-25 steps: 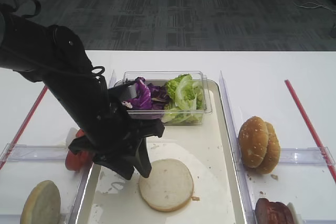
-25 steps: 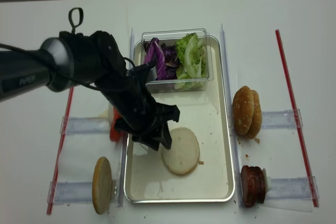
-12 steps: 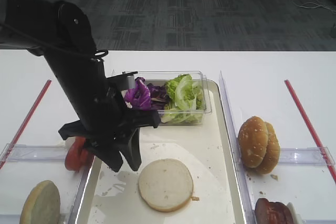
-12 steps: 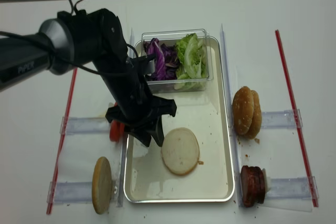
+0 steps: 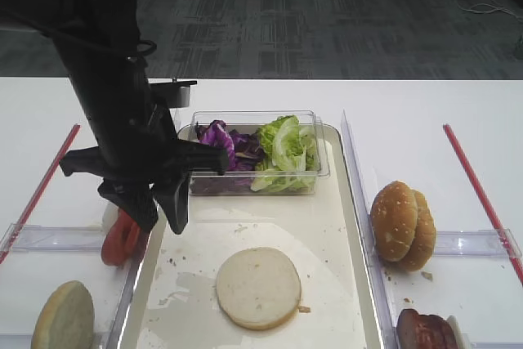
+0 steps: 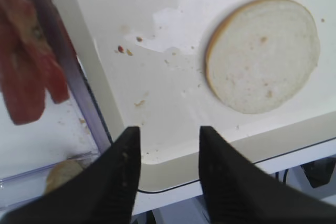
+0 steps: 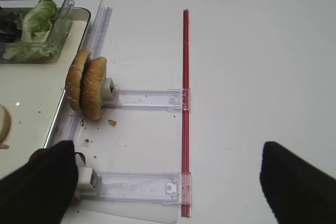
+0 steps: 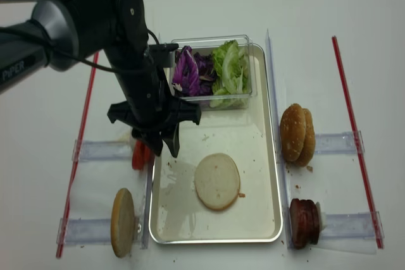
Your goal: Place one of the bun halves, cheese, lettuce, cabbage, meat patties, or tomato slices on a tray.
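With one round, cream-faced bun half lying on the long shiny metal tray, the black left claw hangs released and empty, and would next need another ingredient.

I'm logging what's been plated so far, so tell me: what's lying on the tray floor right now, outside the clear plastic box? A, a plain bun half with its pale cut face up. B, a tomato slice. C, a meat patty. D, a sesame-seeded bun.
A: a bun half lies flat, cut face up, on the tray, while the sesame buns, meat patties and tomato slices all stand off the tray.
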### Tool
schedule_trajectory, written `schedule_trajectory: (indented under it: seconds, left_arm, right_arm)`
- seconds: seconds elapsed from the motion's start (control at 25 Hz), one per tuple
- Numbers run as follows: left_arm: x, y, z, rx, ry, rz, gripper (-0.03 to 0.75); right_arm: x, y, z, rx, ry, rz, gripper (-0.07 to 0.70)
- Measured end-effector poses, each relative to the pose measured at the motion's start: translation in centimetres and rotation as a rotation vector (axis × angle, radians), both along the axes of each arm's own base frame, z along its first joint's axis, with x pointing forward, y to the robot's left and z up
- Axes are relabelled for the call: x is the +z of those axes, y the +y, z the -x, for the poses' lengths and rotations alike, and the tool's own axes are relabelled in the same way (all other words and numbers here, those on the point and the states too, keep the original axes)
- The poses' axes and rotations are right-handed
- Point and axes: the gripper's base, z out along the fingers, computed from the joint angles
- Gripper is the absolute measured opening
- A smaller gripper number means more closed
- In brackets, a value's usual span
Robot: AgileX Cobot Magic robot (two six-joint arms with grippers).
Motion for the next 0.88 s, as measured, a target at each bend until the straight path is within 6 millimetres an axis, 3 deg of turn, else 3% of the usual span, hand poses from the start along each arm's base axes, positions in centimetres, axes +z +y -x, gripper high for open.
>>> schedule_trajectory:
  seconds: [0.4,0.72,0.88]
  left_arm:
    - [3.1,0.0,-0.8,0.004,-0.117,0.008,0.285]
    - [5.9,2.0,-0.4,-0.017,-0.244,-0.077,0.285]
    - [6.6,4.5,-0.9,0.051,-0.264,-0.09,0.285]
  right_arm:
    - [0.0,0.0,0.0,0.0,0.0,0.0,0.692]
    - [0.0,0.0,0.0,-0.003,0.0,-0.005,0.692]
    - [0.0,0.0,0.0,-0.003,0.0,-0.005,0.692]
